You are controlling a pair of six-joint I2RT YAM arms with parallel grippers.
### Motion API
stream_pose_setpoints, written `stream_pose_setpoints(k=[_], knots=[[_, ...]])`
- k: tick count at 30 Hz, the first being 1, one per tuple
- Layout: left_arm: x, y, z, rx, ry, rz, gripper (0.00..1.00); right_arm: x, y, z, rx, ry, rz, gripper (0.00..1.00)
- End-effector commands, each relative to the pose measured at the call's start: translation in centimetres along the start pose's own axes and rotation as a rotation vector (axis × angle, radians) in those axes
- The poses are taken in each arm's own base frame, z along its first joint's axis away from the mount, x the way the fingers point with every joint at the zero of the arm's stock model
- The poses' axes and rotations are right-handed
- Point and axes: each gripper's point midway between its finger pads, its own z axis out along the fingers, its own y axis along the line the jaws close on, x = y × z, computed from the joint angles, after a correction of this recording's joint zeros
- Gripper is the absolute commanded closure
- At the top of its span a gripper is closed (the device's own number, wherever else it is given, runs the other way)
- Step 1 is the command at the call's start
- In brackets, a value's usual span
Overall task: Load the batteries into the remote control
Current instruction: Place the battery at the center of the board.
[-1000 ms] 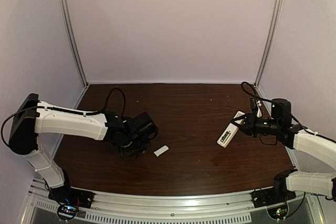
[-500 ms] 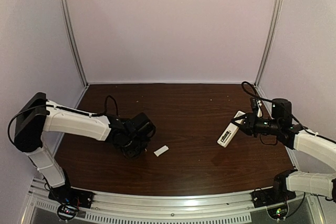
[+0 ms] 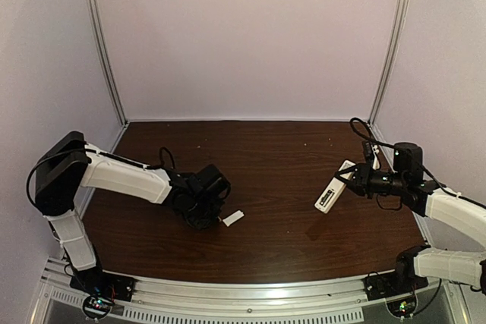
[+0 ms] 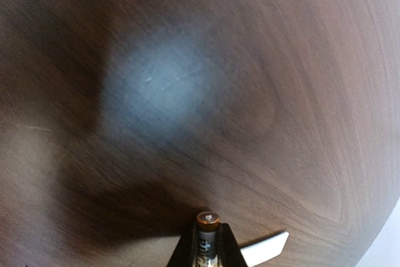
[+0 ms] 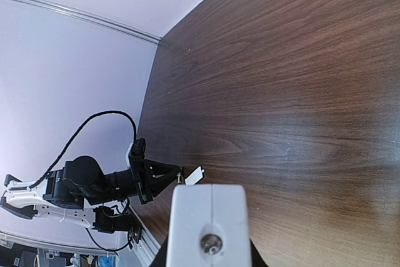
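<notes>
My left gripper [image 4: 208, 237] is shut on a battery [image 4: 208, 222], a thin cylinder with a gold-brown cap that sticks out past the black fingertips, just above the dark wood table. In the top view the left gripper [image 3: 213, 218] sits low at the table's near left, right beside a small flat white cover piece [image 3: 233, 218]. My right gripper [image 3: 357, 180] at the right side is shut on the white remote control [image 3: 332, 190], held tilted above the table. In the right wrist view the remote control [image 5: 210, 220] faces the camera end-on, with a small round piece showing in its closed end.
The white cover piece [image 4: 267, 247] lies flat on the table just right of the held battery. The brown table [image 3: 273, 165] is bounded by pale walls and metal corner posts [image 3: 102, 43]. The left arm's cable [image 5: 106, 120] loops above its wrist.
The left arm has stretched out rightward and lowered, bringing its gripper with the battery next to the white cover piece. The right arm and remote control have stayed still.
</notes>
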Motion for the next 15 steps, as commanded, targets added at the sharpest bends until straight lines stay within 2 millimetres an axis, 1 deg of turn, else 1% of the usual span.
stream_pose_setpoints(k=[1,6,8,10,15], knots=[[0.21,0.11,0.78,-0.035,0.029,-0.047,0.95,-0.62,0.78,-0.3,-0.018,-0.017,-0.036,1.0],[0.48,0.41,1.17,-0.052,0.041,-0.052,0.94,-0.54,0.73,-0.34,-0.016,-0.015,-0.041,1.0],[0.48,0.47,1.17,-0.053,0.043,-0.053,0.88,-0.57,0.69,-0.34,-0.015,-0.017,-0.043,1.0],[0.44,0.59,1.09,-0.057,0.042,-0.052,0.79,-0.63,0.72,-0.32,-0.015,-0.018,-0.044,1.0],[0.23,0.78,0.87,-0.057,0.036,-0.052,0.71,-0.64,0.69,-0.29,-0.014,-0.017,-0.044,1.0]])
